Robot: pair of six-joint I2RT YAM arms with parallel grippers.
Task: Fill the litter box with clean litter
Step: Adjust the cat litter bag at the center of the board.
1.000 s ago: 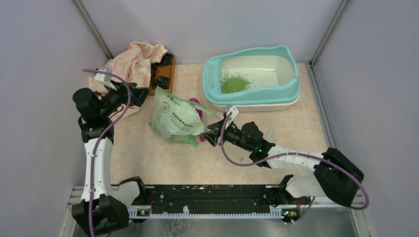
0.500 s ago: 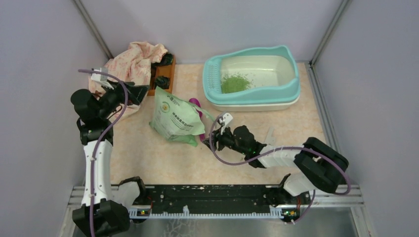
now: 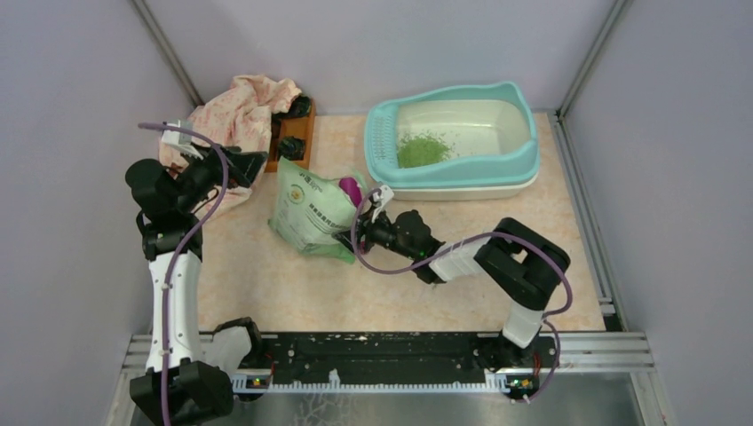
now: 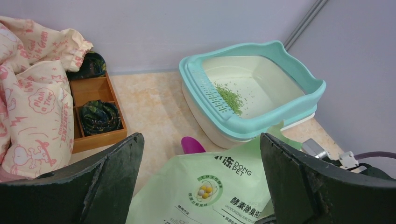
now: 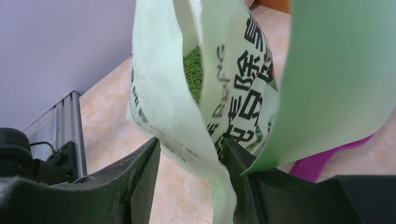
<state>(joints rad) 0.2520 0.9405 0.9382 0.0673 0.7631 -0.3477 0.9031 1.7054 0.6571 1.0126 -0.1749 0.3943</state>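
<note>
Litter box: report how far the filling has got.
Done: a small pile of clean litter lies in the litter box by the perforated ledge. In hand: the right gripper, jaws open, straddles the open edge of the bag; the left gripper hovers open. Left: most of the basin is bare.

Glossy plastic litter box (image 3: 462, 177), thin plastic bag (image 3: 306, 217) — matt wooden tray (image 4: 93, 91), soft printed cloth (image 4: 37, 107)

On pale green printed plastic bag (image 4: 210, 186), near centre: "DONG PENG" in dark print, Chinese characters below. On cream fabric cloth with pink print (image 4: 37, 102), far left: "Plant a Tree".
</note>
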